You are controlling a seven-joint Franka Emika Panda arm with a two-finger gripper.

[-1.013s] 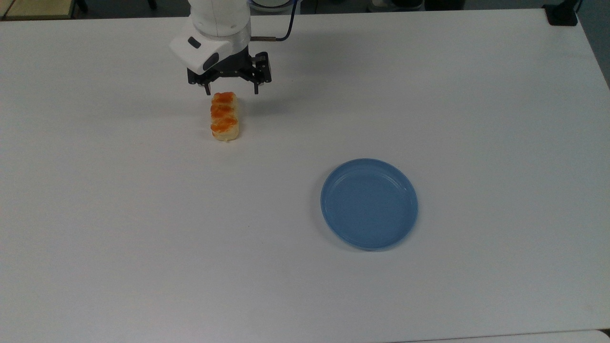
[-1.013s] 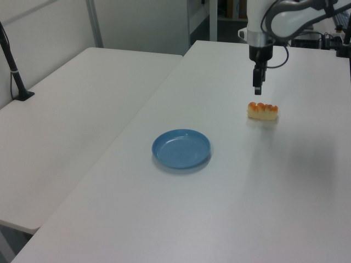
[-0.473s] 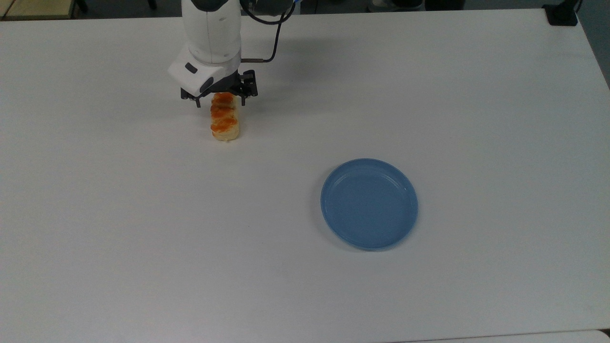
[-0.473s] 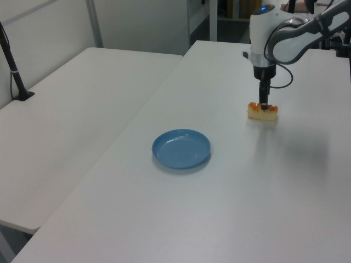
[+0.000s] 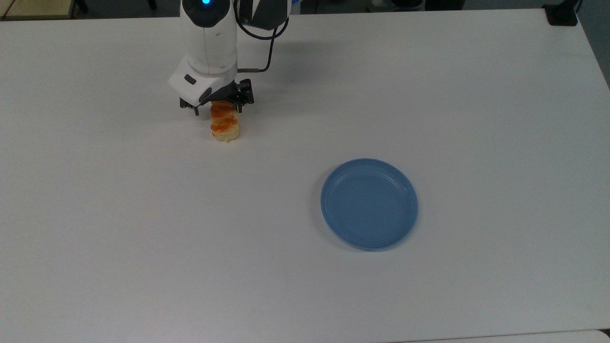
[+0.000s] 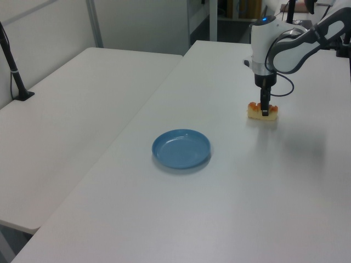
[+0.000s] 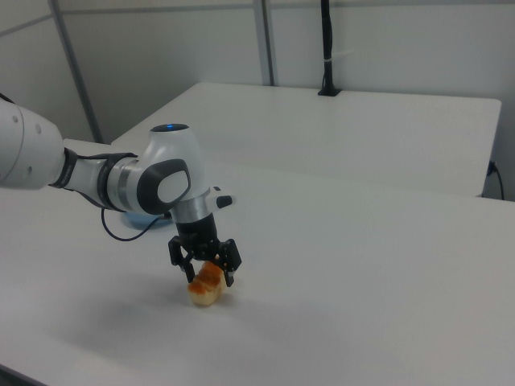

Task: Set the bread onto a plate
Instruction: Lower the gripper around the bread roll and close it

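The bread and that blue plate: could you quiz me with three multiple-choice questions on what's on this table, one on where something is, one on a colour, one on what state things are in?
1. Where is the bread?
A. On the table, apart from the plate
B. On the plate
C. Lifted in the air

2. What colour is the plate?
A. Red
B. Light blue
C. Green

3. How do the robot's fingers stand?
A. Far from the bread, over the plate
B. Pressed flat on the plate's rim
C. Open, one on each side of the bread's end

Answers:
1. A, since the top view shows the bread lying on the white table, well to the top view's left of the plate.
2. B, as the plate is plainly light blue and holds nothing.
3. C, because the gripper straddles the bread's far end in the top view.
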